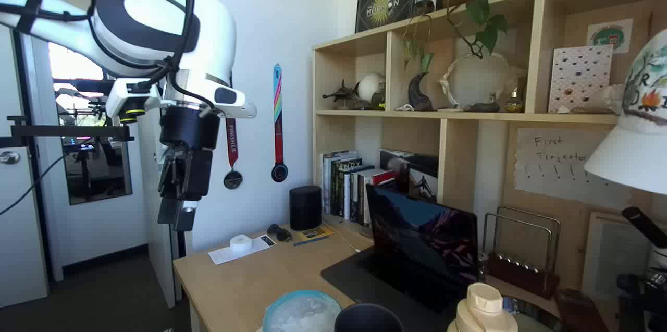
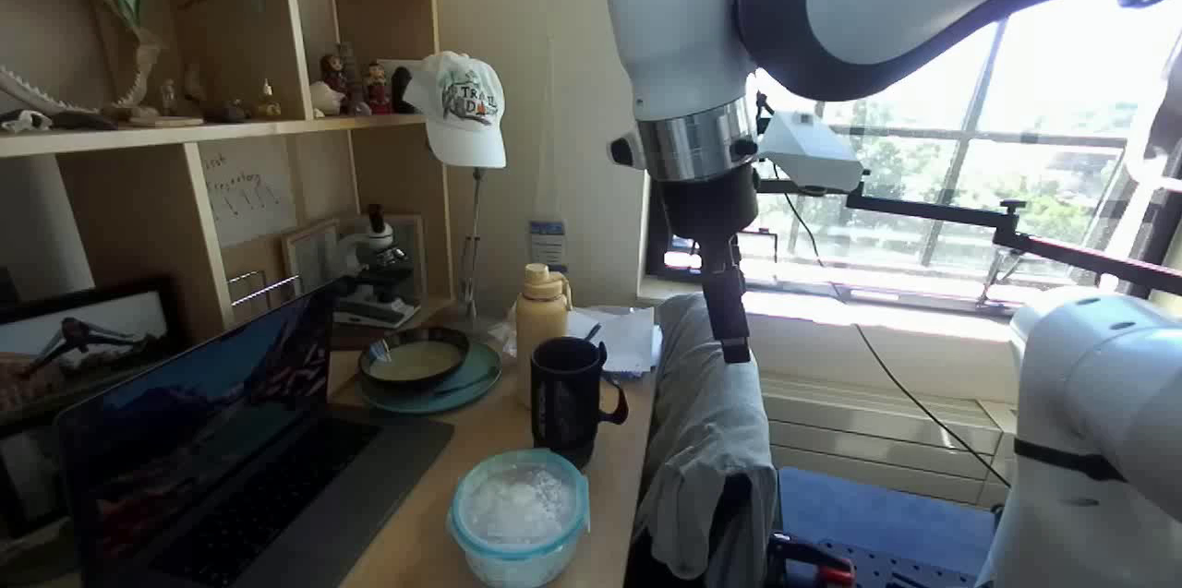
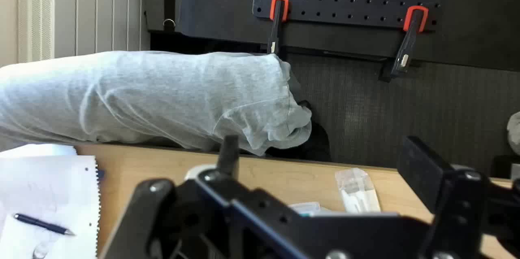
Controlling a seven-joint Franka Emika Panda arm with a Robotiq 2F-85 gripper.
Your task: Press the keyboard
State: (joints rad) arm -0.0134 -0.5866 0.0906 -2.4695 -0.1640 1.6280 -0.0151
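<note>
The keyboard (image 1: 388,273) is the flat black base of an open laptop on the wooden desk. It also shows in an exterior view (image 2: 268,500), with its keys barely visible below the raised screen (image 1: 422,238). It is out of the wrist view. My gripper (image 1: 176,214) hangs in the air, fingers down, well apart from the keyboard. In an exterior view it (image 2: 729,343) appears over the grey cloth beside the desk. In the wrist view its fingers (image 3: 319,149) are spread wide with nothing between them.
A blue-rimmed container (image 2: 520,523), a black mug (image 2: 565,394) and a yellow bottle (image 2: 540,320) stand on the desk near the laptop. A bowl (image 2: 416,362) sits on a plate behind. Grey cloth (image 3: 162,96) drapes over a chair at the desk edge. Shelves (image 1: 469,115) rise behind.
</note>
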